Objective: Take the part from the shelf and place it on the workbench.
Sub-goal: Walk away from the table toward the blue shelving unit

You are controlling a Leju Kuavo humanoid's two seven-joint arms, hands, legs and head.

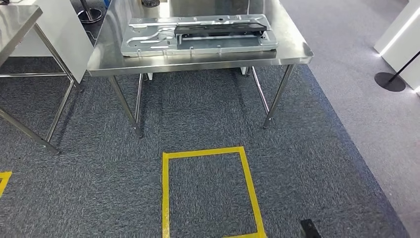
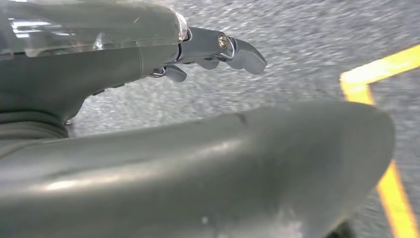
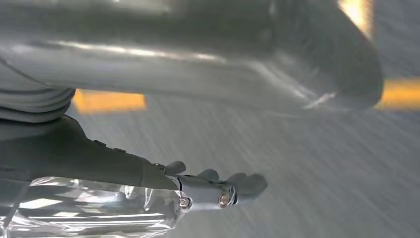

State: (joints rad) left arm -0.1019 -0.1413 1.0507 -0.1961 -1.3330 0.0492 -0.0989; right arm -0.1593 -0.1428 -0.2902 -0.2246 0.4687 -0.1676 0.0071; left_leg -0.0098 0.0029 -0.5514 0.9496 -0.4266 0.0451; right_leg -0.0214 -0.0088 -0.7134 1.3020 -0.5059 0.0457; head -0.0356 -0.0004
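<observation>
Both my hands, left hand (image 2: 163, 54) and right hand (image 3: 163, 191), hang empty over carpet, fingers loosely extended. The part (image 1: 198, 33) lies on the workbench (image 1: 198, 63), well ahead of my fingers; it looks like stiff, heavy, slick sheet metal, best gripped at its long edges.

We find the desk (image 1: 198, 62) far end cut off by the frame edge, the second desk (image 1: 15, 22) cropped at the left, the carpet (image 3: 307, 163) motion-blurred beneath the right hand (image 3: 198, 191), its fingers (image 3: 247, 184) smeared.

Polished steel workbench (image 1: 198, 62); dull grey stamped-metal part (image 1: 198, 34), black piece perhaps plastic; rough carpet (image 1: 208, 119).
</observation>
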